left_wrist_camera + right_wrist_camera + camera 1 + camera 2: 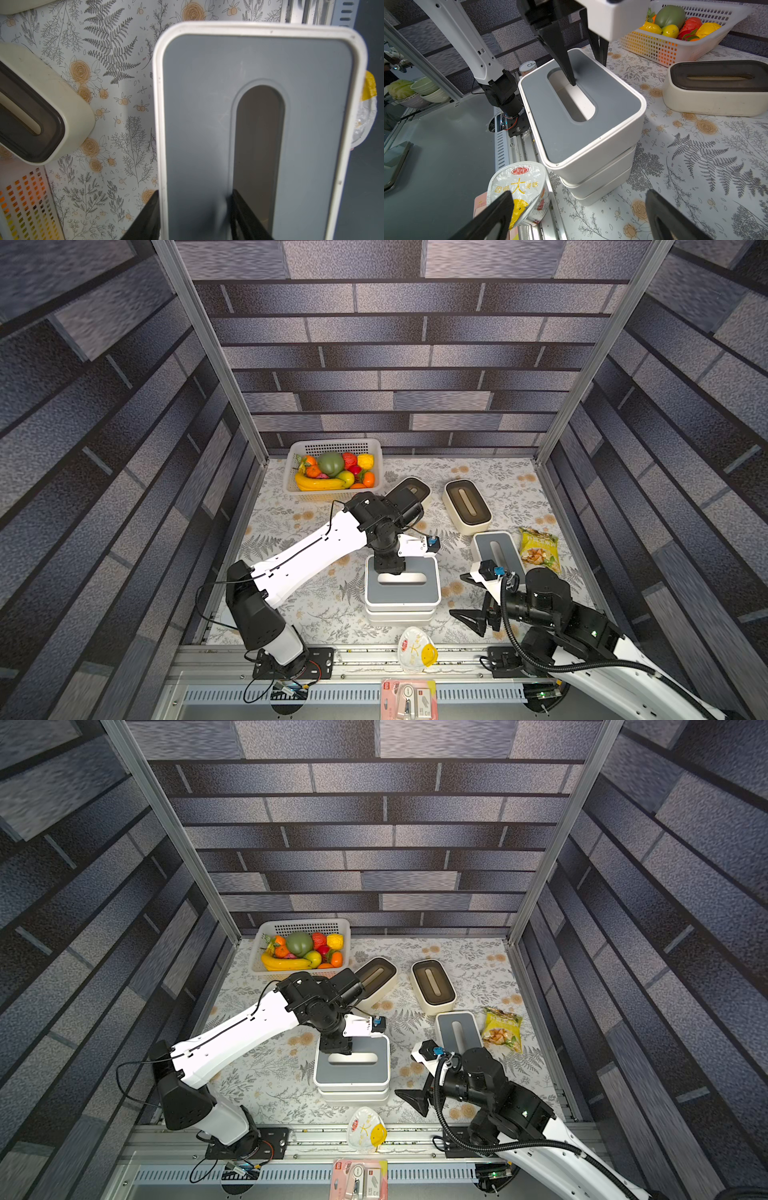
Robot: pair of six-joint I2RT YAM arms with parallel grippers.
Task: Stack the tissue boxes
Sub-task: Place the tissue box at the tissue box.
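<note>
Grey-lidded tissue box atop stack, left gripper clamped on its long side, right gripper spread wide nearby

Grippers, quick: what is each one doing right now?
Left gripper: shut on the top grey-lidded tissue box, one finger in its slot.
Right gripper: open, holding nothing.

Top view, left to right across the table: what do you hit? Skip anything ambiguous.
fruit basket → stack of grey-lidded tissue boxes → cream tissue box → lone grey-lidded tissue box → snack bag
</note>
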